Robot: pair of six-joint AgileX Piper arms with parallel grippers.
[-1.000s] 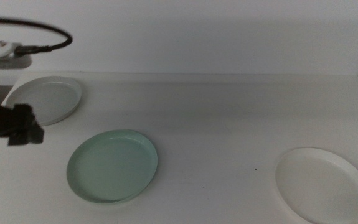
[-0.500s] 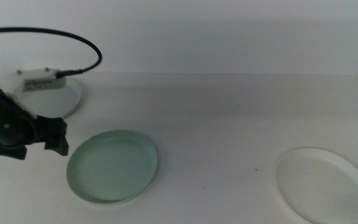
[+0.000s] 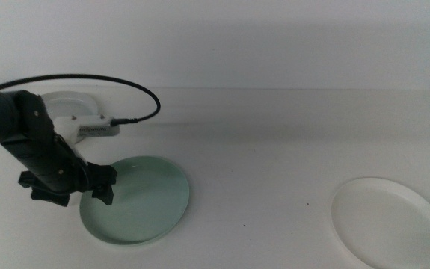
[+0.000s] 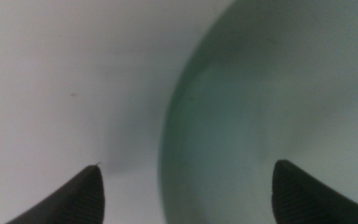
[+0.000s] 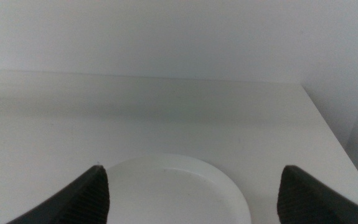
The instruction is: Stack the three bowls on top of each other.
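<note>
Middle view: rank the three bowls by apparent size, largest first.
1. White bowl, widest in the picture, but nearest the camera.
2. Mint green bowl, close behind; its left edge is covered by the left tool.
3. Light grey bowl: mostly hidden behind the arm and farthest back, so its ranking is unsure.

Left gripper [image 3: 69,190] low, pointing down, jaws spread wide. Right gripper [image 5: 191,198] waiting, jaws apart.
</note>
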